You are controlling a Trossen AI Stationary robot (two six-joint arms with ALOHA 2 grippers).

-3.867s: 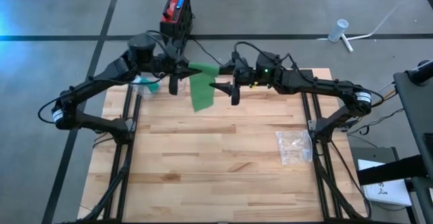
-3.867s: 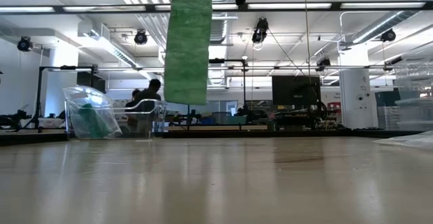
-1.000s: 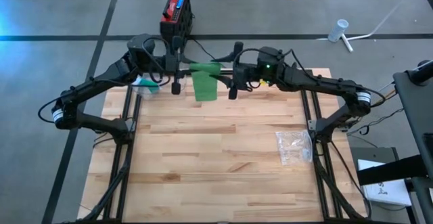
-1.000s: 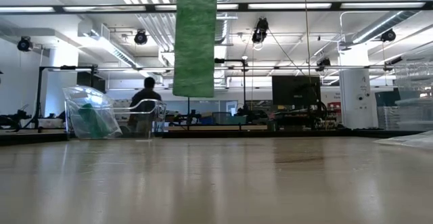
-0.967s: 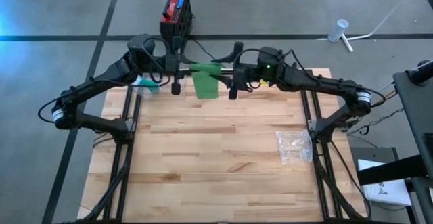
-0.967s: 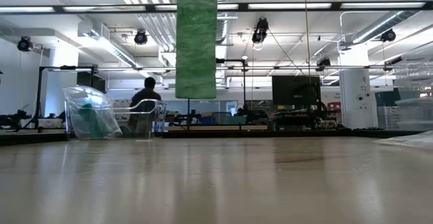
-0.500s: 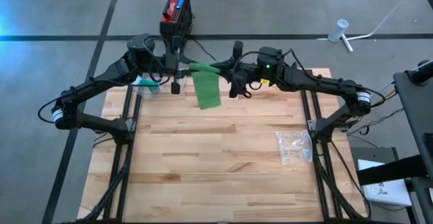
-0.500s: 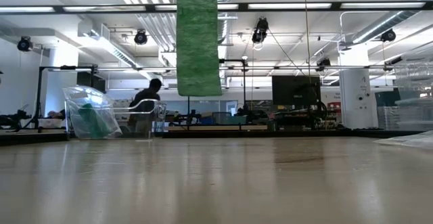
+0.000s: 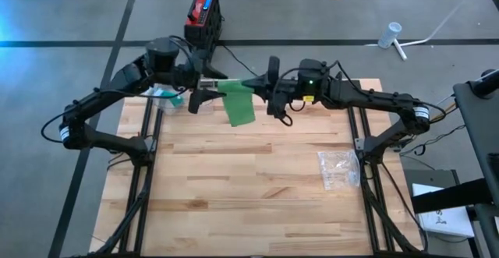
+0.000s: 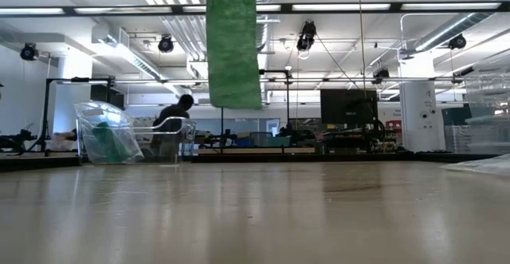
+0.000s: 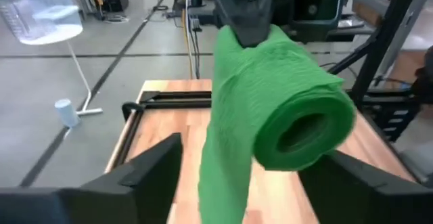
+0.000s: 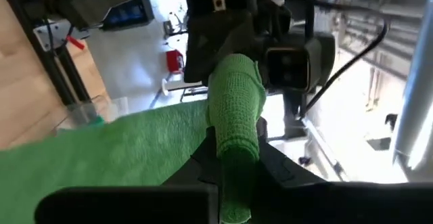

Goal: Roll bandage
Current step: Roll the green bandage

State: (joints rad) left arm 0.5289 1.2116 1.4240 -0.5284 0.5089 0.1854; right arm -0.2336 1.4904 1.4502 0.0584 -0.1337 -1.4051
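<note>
Mid-roll, above the far edge of the desk (image 9: 249,180): the right gripper (image 9: 269,86) has its jaws clamped on the green bandage roll (image 11: 291,126), loose tail hanging. The left gripper (image 9: 196,96) stands with jaws apart beside the roll's end; next, I judge, it must re-grip and turn.

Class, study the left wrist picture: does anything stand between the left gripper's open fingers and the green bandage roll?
Nothing visible does. The left gripper is open with the green bandage roll directly ahead; the right gripper pinches its far end.
</note>
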